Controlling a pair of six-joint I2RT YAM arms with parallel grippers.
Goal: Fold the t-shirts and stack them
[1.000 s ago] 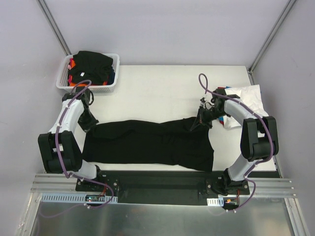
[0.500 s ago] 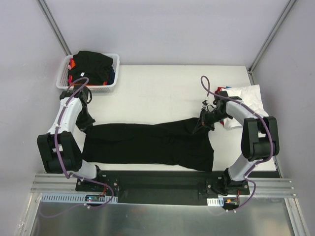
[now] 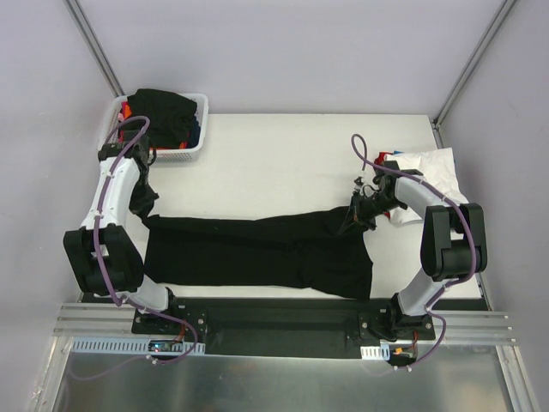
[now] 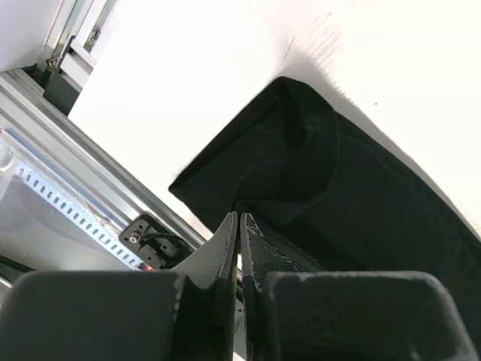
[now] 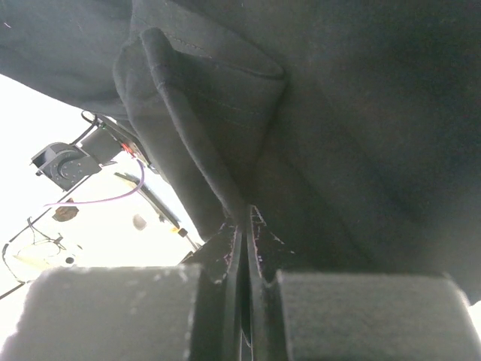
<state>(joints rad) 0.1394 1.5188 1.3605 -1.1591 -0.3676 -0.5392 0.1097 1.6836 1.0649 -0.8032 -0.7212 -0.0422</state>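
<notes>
The black t-shirt [image 3: 257,253] is lying stretched left-to-right across the near half of the table [image 3: 283,154], w/ both far corners pulled up. The left hand [image 4: 239,218] is pinching the far-left corner, fingers shut tight on a fold of cloth. The right hand [image 5: 246,214] is gripping the far-right corner the same way, closed on a bunched hem. More t-shirts [image 3: 159,112] are sitting in the basket [image 3: 193,148] at the table's far-left corner, and a white t-shirt [image 3: 433,167] is lying at the right edge, beside the right arm.

Judging by this, the step is a lengthwise fold, far edge over to near edge. To do it well, both hands should travel together at matching height & speed, w/ the edge taut so the middle isn't sagging. The far edge should land square on the near edge before release. The right grip looks bunched, so a crooked hem is the risk there.
</notes>
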